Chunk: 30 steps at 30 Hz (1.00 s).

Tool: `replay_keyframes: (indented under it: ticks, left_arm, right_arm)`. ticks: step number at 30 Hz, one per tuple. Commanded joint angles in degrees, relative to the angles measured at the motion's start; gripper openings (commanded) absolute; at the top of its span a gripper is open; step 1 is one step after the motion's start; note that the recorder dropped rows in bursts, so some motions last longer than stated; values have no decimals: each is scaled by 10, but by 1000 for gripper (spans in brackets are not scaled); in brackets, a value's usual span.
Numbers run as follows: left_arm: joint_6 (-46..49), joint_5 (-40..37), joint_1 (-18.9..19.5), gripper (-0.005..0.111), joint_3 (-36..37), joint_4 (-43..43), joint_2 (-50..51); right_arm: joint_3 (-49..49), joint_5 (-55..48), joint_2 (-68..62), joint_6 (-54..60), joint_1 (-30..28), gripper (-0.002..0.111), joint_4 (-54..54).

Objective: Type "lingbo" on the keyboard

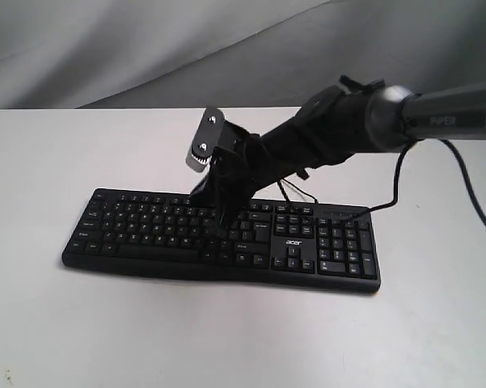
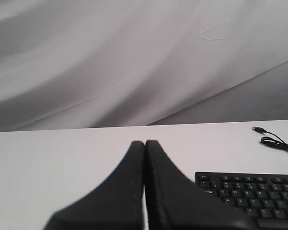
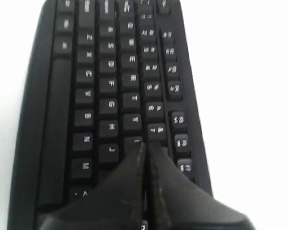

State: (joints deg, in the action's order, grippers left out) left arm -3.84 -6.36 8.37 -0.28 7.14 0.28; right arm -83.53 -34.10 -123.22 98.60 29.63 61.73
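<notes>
The black keyboard [image 1: 145, 229] lies across the white table [image 1: 48, 153], its "acer" logo near the arrow keys. My right gripper [image 1: 224, 221] reaches from the right down onto the letter block's middle. In the right wrist view that gripper [image 3: 144, 144] is shut, and its tips sit at the top letter row beside the U key [image 3: 132, 142], just past Y [image 3: 132, 120]. They hide the keys behind them. My left gripper [image 2: 145, 143] is shut on nothing above bare table, left of the keyboard [image 2: 259, 191]. It is out of the exterior view.
The keyboard's thin black USB cable [image 2: 274, 141] lies loose on the table behind it, plug end free. The right arm's own cable [image 1: 398, 174] hangs over the number pad side. Grey cloth [image 1: 145, 48] backs the table's far edge.
</notes>
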Motion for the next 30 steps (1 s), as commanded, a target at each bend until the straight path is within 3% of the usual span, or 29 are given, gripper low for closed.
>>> replay_keyframes:
  ticks: [1,7,16,30]
  left_arm:
    - [-1,6,-4,1,3,0,-3]
    - [-1,6,-4,1,3,0,-3]
    - [-1,6,-4,1,3,0,-3]
    - [-1,6,-4,1,3,0,-3]
  right_arm:
    - [1,-1,67,-26,-5,0,-3]
    - [33,79,219,-62,-5,0,-6]
    - [104,97,457,-153,-5,0,-5]
    - [104,133,658,-150,-5,0,-3]
